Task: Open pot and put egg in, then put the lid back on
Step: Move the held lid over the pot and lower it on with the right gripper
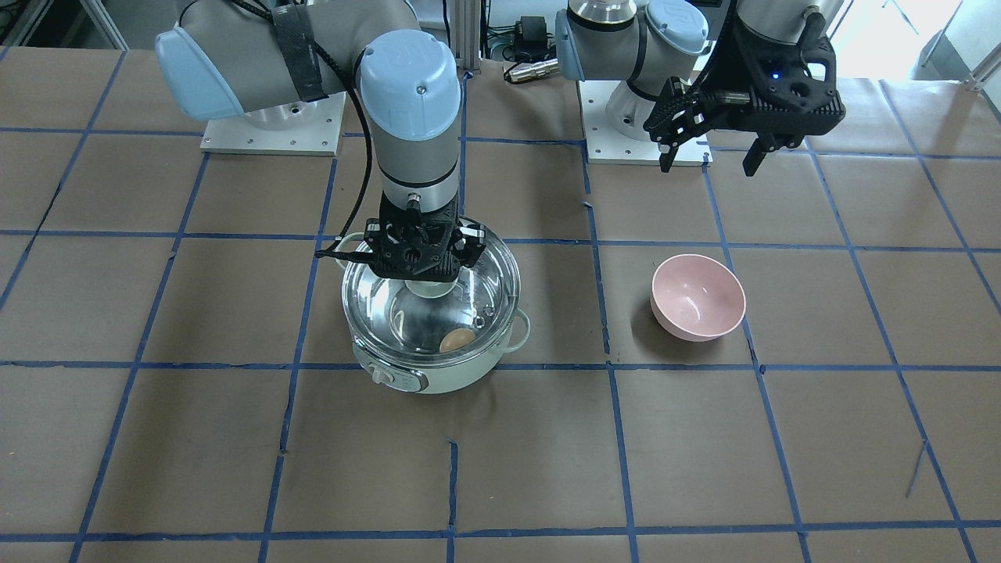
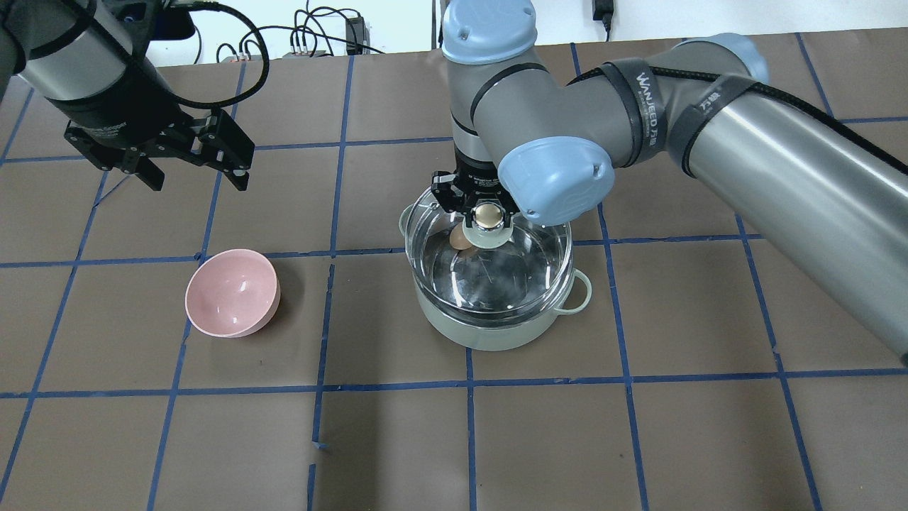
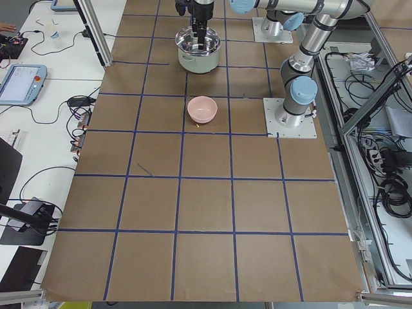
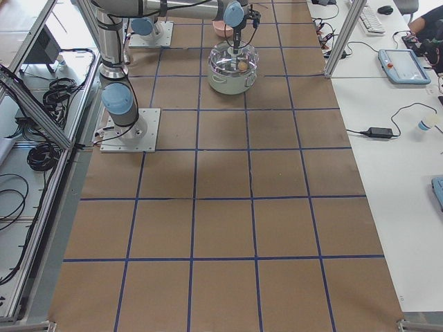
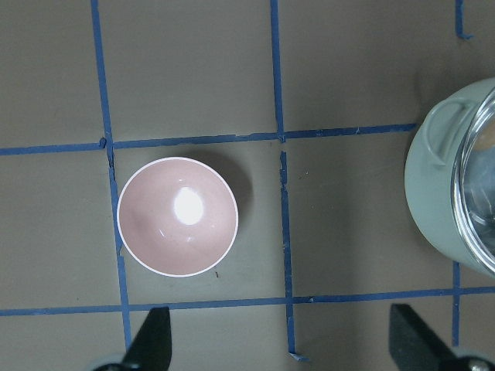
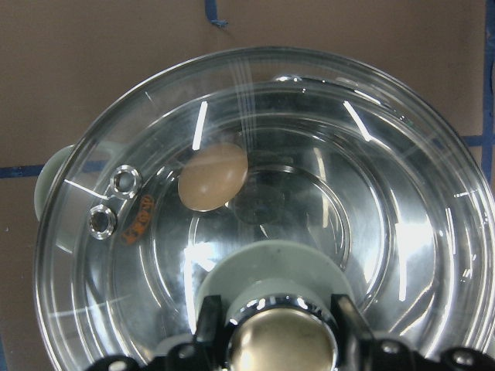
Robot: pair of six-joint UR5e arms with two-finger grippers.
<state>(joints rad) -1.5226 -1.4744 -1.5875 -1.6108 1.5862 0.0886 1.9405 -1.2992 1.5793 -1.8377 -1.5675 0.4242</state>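
Note:
The mint-green pot (image 1: pixel 438 381) stands mid-table, also in the overhead view (image 2: pixel 489 333). The brown egg (image 1: pixel 457 339) lies inside it on the steel bottom, seen through the glass (image 6: pixel 213 176). The clear glass lid (image 1: pixel 489 266) covers the pot's mouth. I cannot tell if it rests on the rim or hangs just above it. My right gripper (image 1: pixel 426 274) is opening around the lid's gold-tan knob (image 6: pixel 280 348) from above. My left gripper (image 2: pixel 195 174) is open and empty, high above the table behind the pink bowl.
A pink bowl (image 1: pixel 696 295) stands alone on the robot's left of the pot, empty, also in the left wrist view (image 5: pixel 177 216). The brown table has a blue tape grid. The arm bases stand at the table's robot side.

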